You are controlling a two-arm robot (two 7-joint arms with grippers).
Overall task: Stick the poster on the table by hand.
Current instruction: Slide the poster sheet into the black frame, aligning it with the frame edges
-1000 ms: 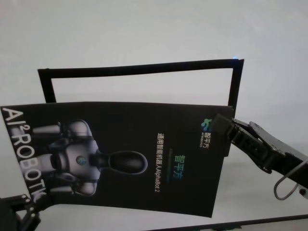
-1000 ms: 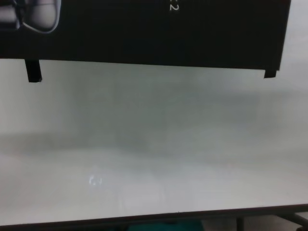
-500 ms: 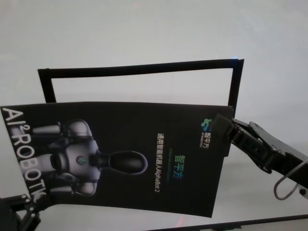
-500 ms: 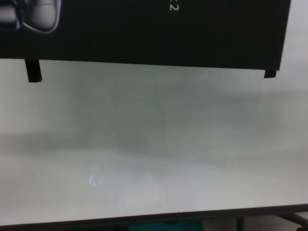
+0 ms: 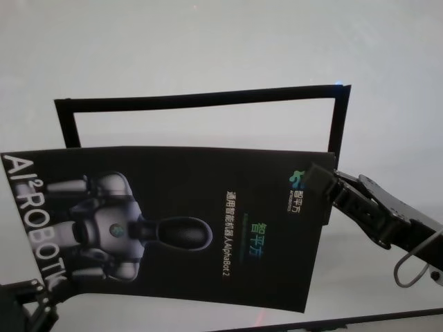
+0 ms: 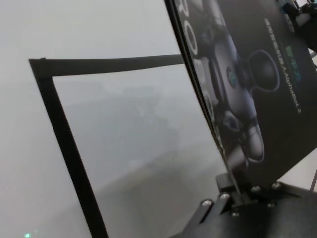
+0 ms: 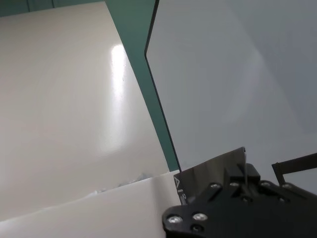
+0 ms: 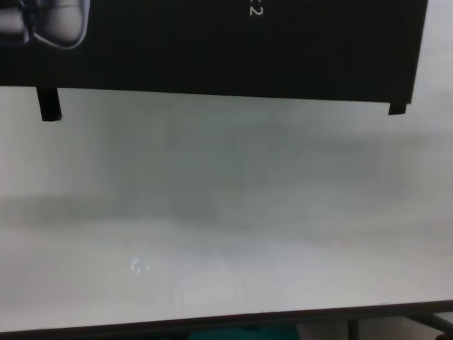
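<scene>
Table (image 8: 226, 234) stretched white from its thin dark front edge at 6 o'clock in the chest view, bare up to the poster's lower edge. Above that, the poster (image 5: 180, 221) was held off the surface, spanning the head view from 9 o'clock to about 3 o'clock, its glossy black face turned up toward the head camera and showing the grey-white robot figure, the large white letters along its left edge and a line of small text. It sagged a little between its two held ends.

At 7 o'clock the left gripper (image 5: 41, 297) clenched the poster's lower-left corner; in the left wrist view the sheet's edge sat pinched between its fingers (image 6: 233, 191). At 3 o'clock the right gripper (image 5: 322, 183) grasped the poster's right edge near the upper corner, its pads closed over the sheet beside the small logo.

Farther back, toward 12 o'clock, tape strips (image 5: 201, 100) lay flat on the table as three sides of a rectangle, partly hidden behind the poster's top edge.
</scene>
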